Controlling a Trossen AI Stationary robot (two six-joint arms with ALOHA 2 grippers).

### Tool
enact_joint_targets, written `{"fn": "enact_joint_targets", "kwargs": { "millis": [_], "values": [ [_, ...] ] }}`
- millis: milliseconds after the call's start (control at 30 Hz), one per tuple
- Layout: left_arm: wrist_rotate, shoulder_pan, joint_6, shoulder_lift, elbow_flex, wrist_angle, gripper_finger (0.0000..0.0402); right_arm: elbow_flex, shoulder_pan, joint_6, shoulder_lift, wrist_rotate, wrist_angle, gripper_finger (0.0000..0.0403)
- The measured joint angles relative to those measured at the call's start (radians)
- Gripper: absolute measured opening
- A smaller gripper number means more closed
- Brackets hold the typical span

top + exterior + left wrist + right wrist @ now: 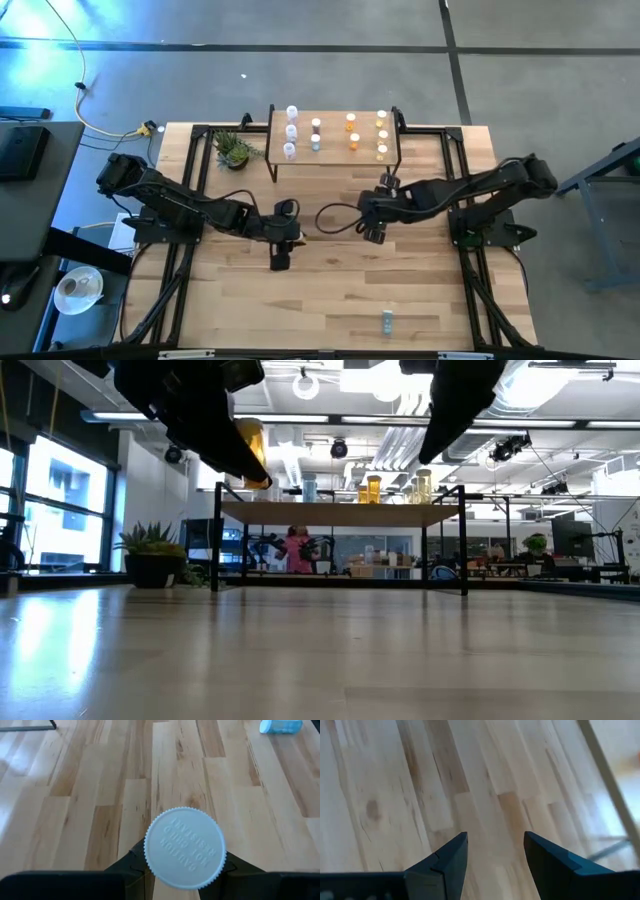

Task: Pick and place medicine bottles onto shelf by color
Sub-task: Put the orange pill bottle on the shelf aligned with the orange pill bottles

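My left gripper [185, 866] is shut on an amber medicine bottle [250, 455] with a white ribbed cap [184, 847], above the table's middle [281, 250]. My right gripper [495, 845] is open and empty above bare wood in front of the shelf [375, 230]. The shelf [335, 160], a light-wood board on black legs, stands at the far edge. It carries white and pink bottles [291, 130], teal ones [315, 135], orange ones [352, 130] and yellow ones [381, 135], all upright. A teal-blue bottle [387, 320] lies on its side near the front edge. My left gripper pinches the bottle between its two fingers [132, 865], one on each side, just behind the cap. The cap's top [184, 847] faces the wrist camera and hides the body and the place of contact. The bottle is lifted clear of the table, its amber body [250, 455] tilted.
A small green potted plant [233, 150] stands left of the shelf. Bare plank tabletop [330, 290] lies between the arms and the front edge. The lying teal-blue bottle also shows in the left wrist view [280, 726].
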Motion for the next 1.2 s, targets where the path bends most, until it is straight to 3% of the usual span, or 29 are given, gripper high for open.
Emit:
{"fn": "enact_joint_targets", "kwargs": {
  "millis": [300,600,733,900,1200],
  "values": [
    [0.115,0.071,0.052,0.000,0.000,-0.008,0.0091,-0.181,0.000,0.015,-0.029,-0.023,0.410,0.0185],
    [0.159,0.159,0.090,0.000,0.000,-0.008,0.0091,-0.325,-0.014,-0.010,-0.029,-0.027,0.827,0.0185],
    [0.180,0.200,0.081,0.001,0.000,-0.011,0.0091,-0.334,-0.028,-0.021,-0.013,-0.042,0.905,0.0185],
    [0.180,0.244,0.071,0.001,0.000,-0.031,0.0091,-0.335,-0.058,-0.161,0.049,-0.055,1.063,0.0185],
    [0.180,0.285,0.071,0.001,0.000,-0.056,0.0091,-0.335,-0.124,-0.272,0.138,-0.203,1.277,0.0185]
  ]
}}
